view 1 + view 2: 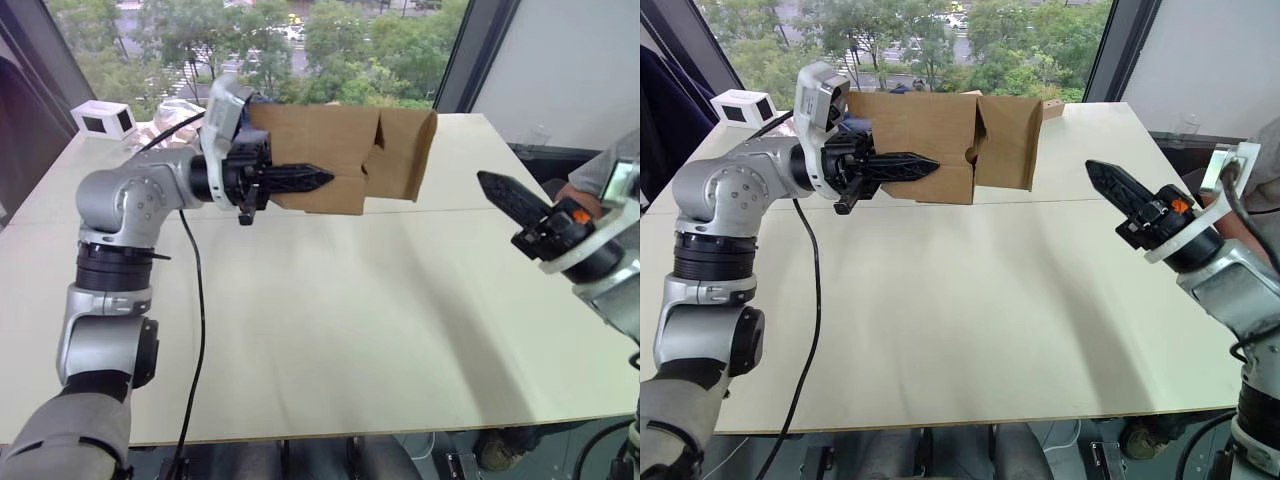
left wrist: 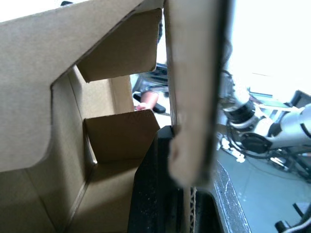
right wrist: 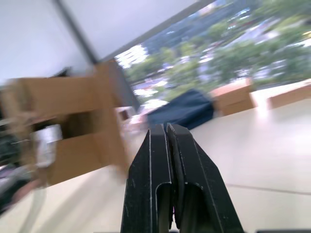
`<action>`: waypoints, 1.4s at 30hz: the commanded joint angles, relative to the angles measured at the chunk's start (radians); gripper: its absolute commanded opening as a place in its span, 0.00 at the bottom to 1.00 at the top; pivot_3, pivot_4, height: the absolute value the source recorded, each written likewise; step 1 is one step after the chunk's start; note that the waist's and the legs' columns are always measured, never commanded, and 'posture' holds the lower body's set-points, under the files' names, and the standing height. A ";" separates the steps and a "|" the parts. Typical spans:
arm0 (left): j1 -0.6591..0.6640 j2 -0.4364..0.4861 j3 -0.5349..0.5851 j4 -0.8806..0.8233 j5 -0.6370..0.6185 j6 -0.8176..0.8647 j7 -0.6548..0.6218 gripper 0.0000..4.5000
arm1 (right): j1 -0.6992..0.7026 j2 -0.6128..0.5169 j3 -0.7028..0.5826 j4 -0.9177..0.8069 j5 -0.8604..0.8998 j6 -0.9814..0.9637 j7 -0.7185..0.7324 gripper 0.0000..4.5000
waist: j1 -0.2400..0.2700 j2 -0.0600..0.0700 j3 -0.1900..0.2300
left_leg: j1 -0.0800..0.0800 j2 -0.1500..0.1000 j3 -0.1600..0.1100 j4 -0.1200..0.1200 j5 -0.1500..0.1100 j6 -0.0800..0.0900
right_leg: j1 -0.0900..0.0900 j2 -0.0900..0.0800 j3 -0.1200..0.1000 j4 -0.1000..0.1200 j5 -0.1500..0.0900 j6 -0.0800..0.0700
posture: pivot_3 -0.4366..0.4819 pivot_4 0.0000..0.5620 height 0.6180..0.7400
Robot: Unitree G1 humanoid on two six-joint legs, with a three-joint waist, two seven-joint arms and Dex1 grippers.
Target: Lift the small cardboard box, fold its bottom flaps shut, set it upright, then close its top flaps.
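Brown cardboard of the small cardboard box [image 1: 330, 150] is clamped in the left gripper [image 1: 322, 179] above the table [image 1: 330, 320], flaps [image 1: 405, 150] open toward the closed, empty right gripper [image 1: 487, 182]; folding them is judged next.

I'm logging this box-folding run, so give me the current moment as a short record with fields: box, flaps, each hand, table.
box: small cardboard box held in the air above the table, lying sideways
flaps: flaps on the end facing the right hand hang open
left hand: left hand shut on the box wall
right hand: right hand shut, holding nothing, apart from the box, pointing toward it
table: pale table; small white box at far left corner
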 commanded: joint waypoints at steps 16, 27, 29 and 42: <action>-0.007 0.002 0.005 -0.036 -0.033 0.025 0.001 0.00 | -0.213 0.170 0.171 0.007 -0.169 0.036 0.150 0.01 | 0.007 0.001 0.000 | -0.001 0.000 -0.001 0.001 0.000 0.000 | -0.001 -0.001 -0.001 0.001 0.000 0.000 | 0.48 0.27 1.00; -0.005 -0.006 0.004 -0.026 -0.027 0.018 0.005 0.00 | -0.198 0.217 0.156 -0.043 -0.164 0.067 0.100 0.01 | 0.006 0.001 0.000 | -0.001 0.000 -0.001 0.001 0.000 0.000 | -0.001 -0.001 -0.001 0.001 0.000 0.000 | 0.48 0.27 1.00; -0.006 -0.008 0.005 -0.025 -0.027 0.018 0.008 0.00 | -0.196 0.220 0.152 -0.045 -0.165 0.067 0.097 0.01 | 0.006 0.001 0.000 | -0.001 0.000 -0.001 0.001 0.000 0.000 | -0.001 -0.001 -0.001 0.001 0.000 0.000 | 0.48 0.27 1.00; -0.026 -0.028 0.016 0.030 -0.011 -0.009 0.051 0.00 | -0.147 0.232 0.135 -0.169 -0.032 0.110 0.066 0.01 | 0.006 0.001 0.000 | -0.001 0.000 -0.001 0.001 0.000 0.000 | -0.001 -0.001 -0.001 0.001 0.000 0.000 | 0.48 0.27 1.00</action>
